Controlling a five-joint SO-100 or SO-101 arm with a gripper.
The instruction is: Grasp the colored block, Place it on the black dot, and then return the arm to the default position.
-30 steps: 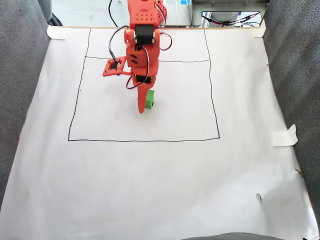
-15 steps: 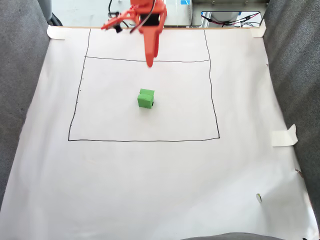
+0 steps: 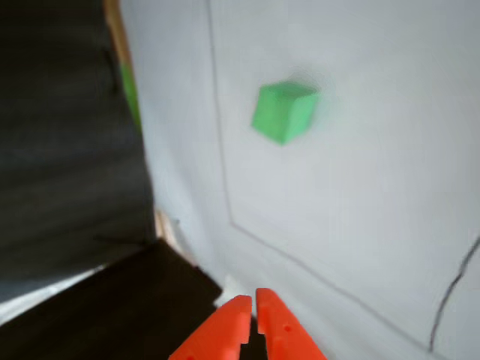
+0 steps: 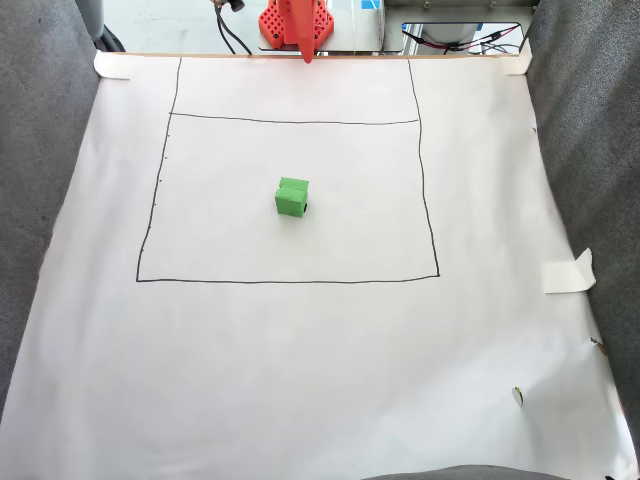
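The colored block (image 4: pixel 291 198) is seen resting on the white paper sheet (image 4: pixel 300 360), inside the drawn black rectangle (image 4: pixel 287 281), a little above its centre. A sliver of the black dot (image 4: pixel 305 207) is visible at the block's 4 o'clock edge, mostly covered. The hand (image 4: pixel 306 52) is found at 12 o'clock, well apart; its orange fingers (image 3: pixel 229 330) are nearly together, holding nothing.

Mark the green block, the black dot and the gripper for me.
green block (image 4: pixel 291 204): fixed view, front face.
black dot (image 4: pixel 304 207): fixed view, sliver showing at the block's right edge.
gripper (image 3: pixel 252 306): other view, between the orange fingertips.
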